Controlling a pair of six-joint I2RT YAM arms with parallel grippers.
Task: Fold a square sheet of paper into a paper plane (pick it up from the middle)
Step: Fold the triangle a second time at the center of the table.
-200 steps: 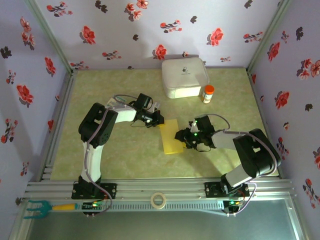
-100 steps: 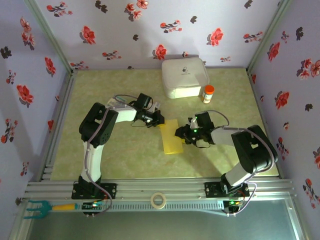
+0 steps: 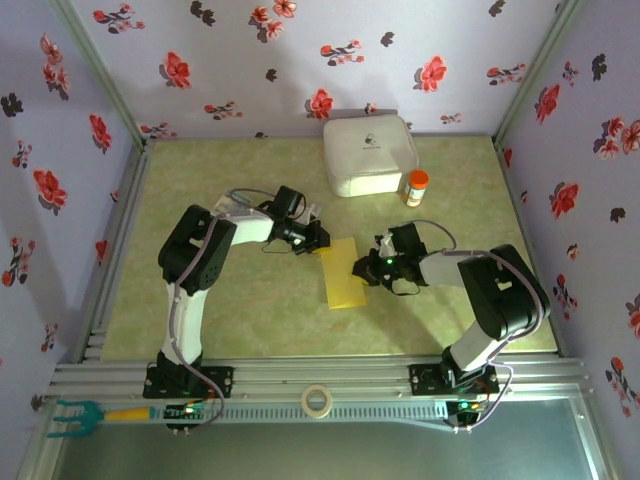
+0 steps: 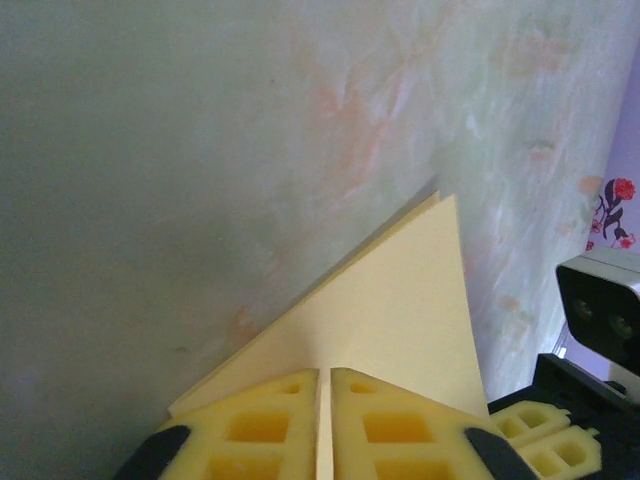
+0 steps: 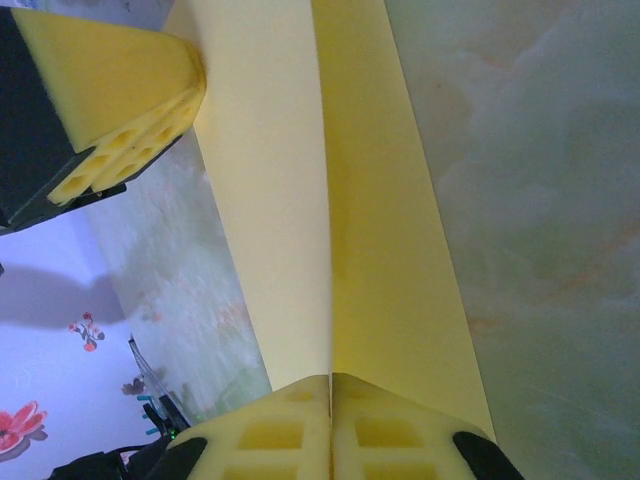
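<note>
The yellow sheet of paper [image 3: 343,274] lies folded into a narrow strip in the middle of the green table, between the two arms. My left gripper [image 3: 318,240] is shut on its far left corner; in the left wrist view the paper [image 4: 400,310] runs out from between the closed yellow pads [image 4: 270,425]. My right gripper [image 3: 362,268] is shut on the strip's right edge. In the right wrist view the paper [image 5: 300,200] stands up along a crease from my closed pads [image 5: 390,430], with the left gripper's finger [image 5: 110,120] at its far end.
A white rounded box [image 3: 368,154] stands at the back of the table, with a small orange-capped bottle [image 3: 416,187] beside it. A tape roll [image 3: 318,400] and a teal-and-yellow tool [image 3: 90,413] lie on the near rail. Flowered walls enclose the table.
My right gripper has shifted slightly toward the back along the paper's right edge, its arm swinging with it. The left gripper stays where it was.
</note>
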